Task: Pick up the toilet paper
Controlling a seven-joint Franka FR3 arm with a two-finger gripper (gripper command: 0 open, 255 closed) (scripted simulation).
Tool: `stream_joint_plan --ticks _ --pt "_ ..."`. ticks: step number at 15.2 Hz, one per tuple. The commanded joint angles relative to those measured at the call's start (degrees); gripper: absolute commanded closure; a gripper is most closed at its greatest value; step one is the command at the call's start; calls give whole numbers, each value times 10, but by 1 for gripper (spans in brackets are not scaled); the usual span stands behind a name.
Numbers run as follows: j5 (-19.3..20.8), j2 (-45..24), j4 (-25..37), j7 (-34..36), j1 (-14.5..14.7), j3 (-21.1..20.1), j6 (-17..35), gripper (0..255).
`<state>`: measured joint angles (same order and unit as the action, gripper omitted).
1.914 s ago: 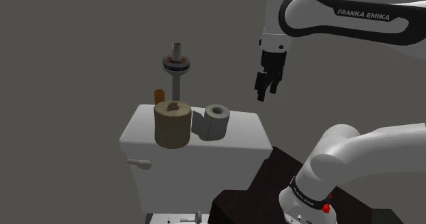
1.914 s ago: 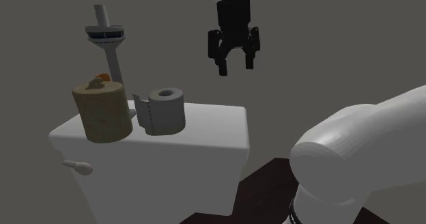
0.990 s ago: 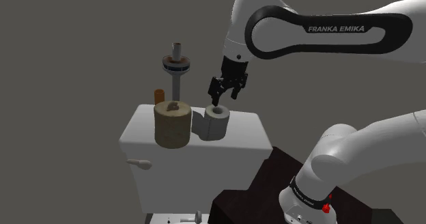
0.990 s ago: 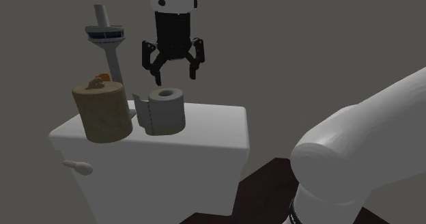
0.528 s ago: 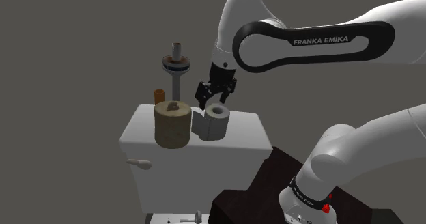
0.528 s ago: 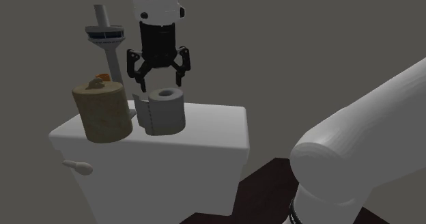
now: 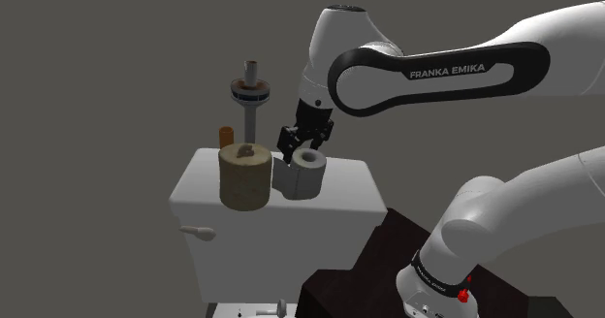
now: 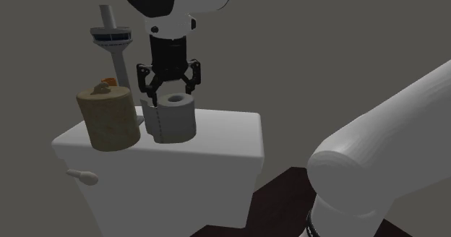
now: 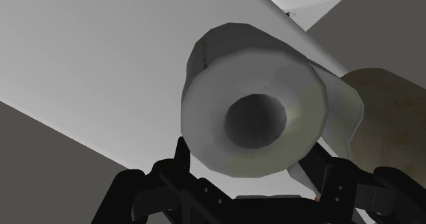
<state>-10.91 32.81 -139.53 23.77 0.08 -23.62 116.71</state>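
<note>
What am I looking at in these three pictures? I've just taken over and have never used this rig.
The machine is a white robot arm with a black two-finger gripper. One picture is taken from beside the arm's stand. Another is taken from elsewhere in the room. The third comes from a camera on the hand, looking along the fingers.

The surface is the lid of a white toilet tank. A grey toilet paper roll stands upright there. A tan cylinder stands beside it, and a grey post rises behind.

The gripper is open, with its fingers apart on either side of the roll's upper part. Nothing is held yet.
</note>
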Motion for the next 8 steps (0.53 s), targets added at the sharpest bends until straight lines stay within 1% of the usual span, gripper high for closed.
stream_joint_plan --ticks 1,7,8 --pt "0 -1 -1 0 0 0 0 255" --pt "0 0 -2 0 0 0 1 255" --pt "0 1 5 0 0 1 -7 255"
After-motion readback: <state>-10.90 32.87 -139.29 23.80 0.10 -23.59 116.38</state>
